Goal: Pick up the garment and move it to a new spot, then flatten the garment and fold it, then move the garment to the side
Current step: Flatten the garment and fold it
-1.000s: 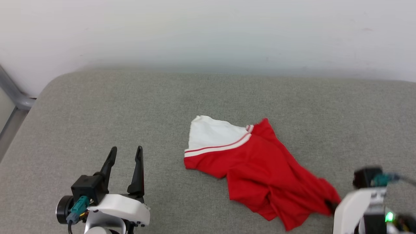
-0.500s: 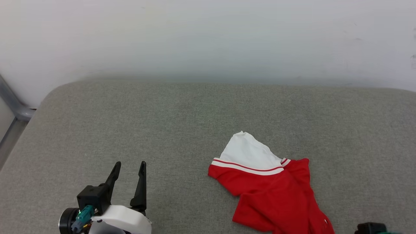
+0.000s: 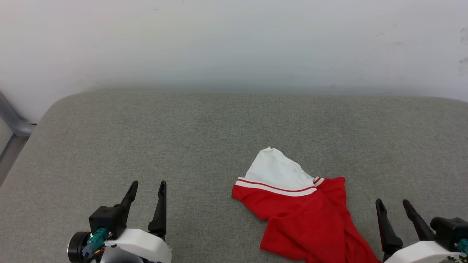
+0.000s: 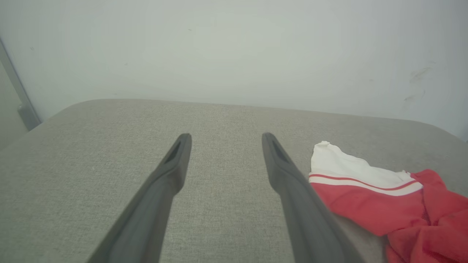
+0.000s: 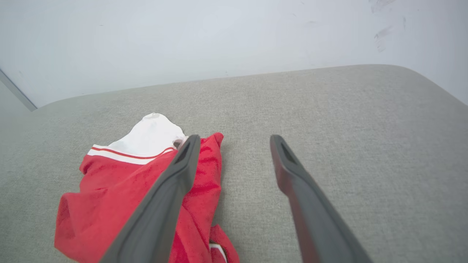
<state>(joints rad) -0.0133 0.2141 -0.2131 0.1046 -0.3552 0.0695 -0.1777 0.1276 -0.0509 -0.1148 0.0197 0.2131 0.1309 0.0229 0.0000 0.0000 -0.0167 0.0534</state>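
The garment (image 3: 303,215), a red jersey with one white sleeve and red-and-white stripe trim, lies crumpled on the grey cushion at the lower centre-right; its lower part runs off the head view's bottom edge. It also lies at the right of the left wrist view, garment (image 4: 369,190), and at the left of the right wrist view, garment (image 5: 120,197). My right gripper (image 3: 393,204) stands open just right of it, nothing between its fingers (image 5: 175,182). My left gripper (image 3: 148,186) is open at the lower left, well apart from the cloth.
The grey fabric cushion (image 3: 182,138) spans the whole view, with rounded far corners. A pale wall (image 3: 234,40) rises directly behind it. A grey metal frame bar (image 3: 14,124) stands at the far left edge.
My right gripper has opened and let go of the garment, then come up beside it. The garment was dragged toward the near right. The camera has also shifted.
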